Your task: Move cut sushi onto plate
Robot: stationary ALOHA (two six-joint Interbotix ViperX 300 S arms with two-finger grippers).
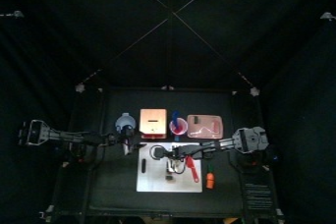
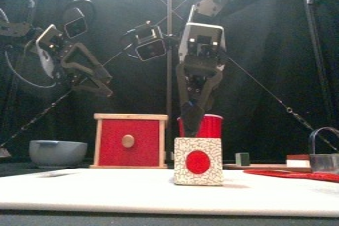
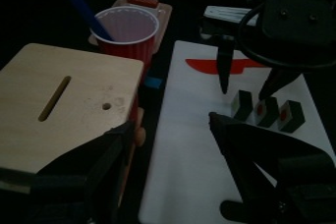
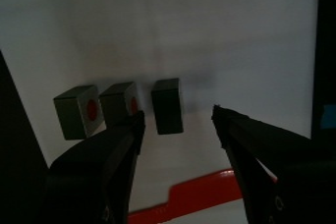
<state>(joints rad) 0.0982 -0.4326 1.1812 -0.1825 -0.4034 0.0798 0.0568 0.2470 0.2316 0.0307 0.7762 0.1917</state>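
Surface: a white cutting board lies on the black table, with black curtains all around.
Right gripper: jaws wide apart, pointing down over the board, holding nothing; one jaw stands on each side of the nearest piece, and contact cannot be judged.
Cut sushi: three dark chunks in a row on the board, just beside a red knife.
Left gripper: jaws apart, empty, near a wooden box.
Plate: pink, behind the board, small from above.
Hidden: the knife is cut off at the edge.
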